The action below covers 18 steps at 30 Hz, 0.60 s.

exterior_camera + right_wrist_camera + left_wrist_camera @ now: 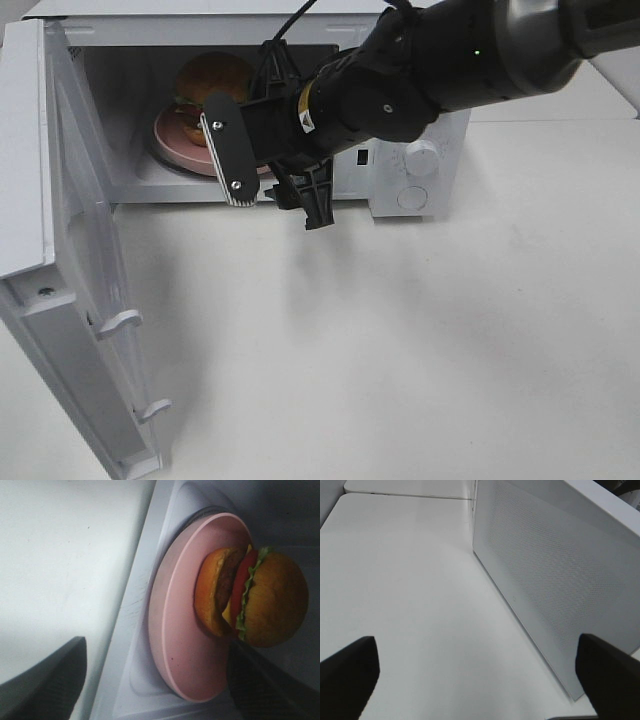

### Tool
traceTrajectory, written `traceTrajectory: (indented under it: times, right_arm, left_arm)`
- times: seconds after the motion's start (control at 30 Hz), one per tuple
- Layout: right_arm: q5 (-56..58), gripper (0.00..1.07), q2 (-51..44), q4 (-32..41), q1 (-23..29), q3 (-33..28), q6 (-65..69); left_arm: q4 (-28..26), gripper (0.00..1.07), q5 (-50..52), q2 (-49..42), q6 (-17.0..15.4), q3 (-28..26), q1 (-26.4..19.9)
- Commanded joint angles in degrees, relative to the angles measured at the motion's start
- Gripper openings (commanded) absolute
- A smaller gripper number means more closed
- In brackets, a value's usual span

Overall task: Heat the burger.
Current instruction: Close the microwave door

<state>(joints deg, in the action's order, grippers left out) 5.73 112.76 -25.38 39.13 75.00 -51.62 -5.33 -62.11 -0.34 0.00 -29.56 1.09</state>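
Observation:
The burger (210,78) (255,597) sits on a round pink plate (168,135) (175,630) inside the open white microwave (300,30). It has a glossy brown bun with lettuce, tomato and cheese showing. My right gripper (270,180) (155,692) is at the oven's mouth, just in front of the plate's near rim. It is open, with its fingers (45,685) spread wide and nothing held. My left gripper (480,675) is open and empty over bare table. It does not show in the high view.
The microwave door (90,300) swings out to the left, toward the table's front. Its dotted white panel (555,580) stands close beside my left gripper. Two knobs (420,158) are on the oven's right face. The white table (420,340) stretches in front.

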Motion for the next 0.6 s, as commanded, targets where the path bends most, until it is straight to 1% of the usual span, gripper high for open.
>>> traceTrajectory:
  times: [0.03,0.13,0.2,0.3,0.37,0.4,0.43,0.53,0.6]
  right_arm:
    - [-0.46,0.76,-3.32,0.0,-0.29,-4.01,4.07]
    - [-0.46,0.77,-4.58,0.0,-0.29,-5.39,6.07]
    - [-0.23,0.77,-7.73,0.0,-0.29,-8.77,11.17]
    - [-0.11,0.77,-8.65,0.0,-0.29,-9.57,12.49]
    - [0.4,0.77,-12.09,0.0,-0.29,-12.66,19.02]
    - [0.4,0.77,-12.09,0.0,-0.29,-12.66,19.02]
    - [2.46,0.77,-13.29,0.0,-0.29,-13.81,22.46]
    - [3.61,0.77,-13.92,0.0,-0.29,-14.38,24.24]
    - [5.56,0.77,-16.67,0.69,-0.29,-17.13,30.71]
  left_arm:
    - [-0.11,1.0,0.8,-0.86,0.0,0.0,-0.11]
    - [-0.11,1.0,0.8,-0.86,0.0,0.0,-0.11]
    - [-0.11,1.0,0.8,-0.86,0.0,0.0,-0.11]
    - [-0.11,1.0,0.8,-0.86,0.0,0.0,-0.11]
    - [-0.11,1.0,0.8,-0.86,0.0,0.0,-0.11]
    - [-0.11,1.0,0.8,-0.86,0.0,0.0,-0.11]
    - [-0.11,1.0,0.8,-0.86,0.0,0.0,-0.11]
    - [-0.11,1.0,0.8,-0.86,0.0,0.0,-0.11]
    - [-0.11,1.0,0.8,-0.86,0.0,0.0,-0.11]
